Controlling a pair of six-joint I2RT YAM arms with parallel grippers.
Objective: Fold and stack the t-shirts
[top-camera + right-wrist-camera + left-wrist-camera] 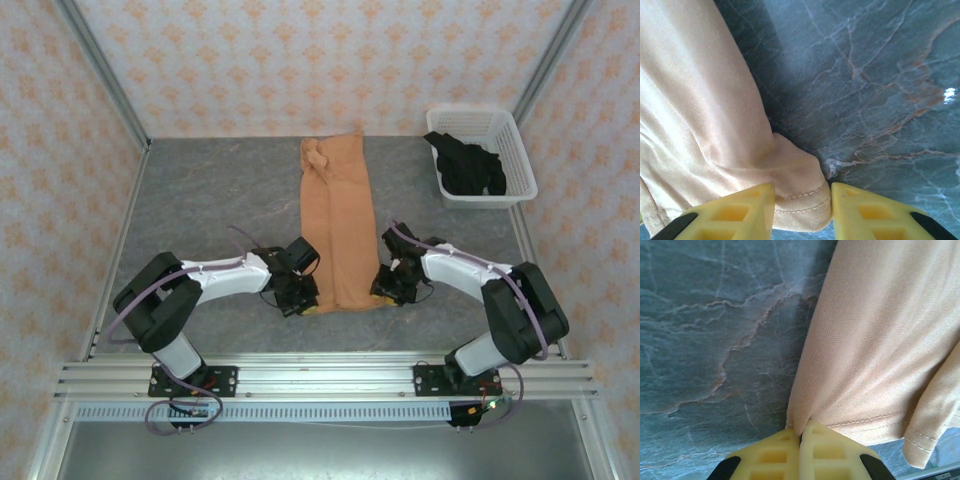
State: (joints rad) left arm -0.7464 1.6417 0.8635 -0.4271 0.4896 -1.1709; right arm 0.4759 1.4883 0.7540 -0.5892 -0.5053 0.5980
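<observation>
the orange shirt [338, 225] lies as a long narrow strip down the middle of the bench [200, 200], near hem between our arms. our left gripper [801, 437] is pinched tight on its near left corner. our right gripper [802, 192] stands part open around the near right corner, likely so we can pull the shirt toward us along the bench. the black shirt [468, 168] sits in the basket [512, 135], far right. two shirts, two grippers, one basket.

No readable text, labels or numbers, rail [320, 375] markings perhaps, too small
</observation>
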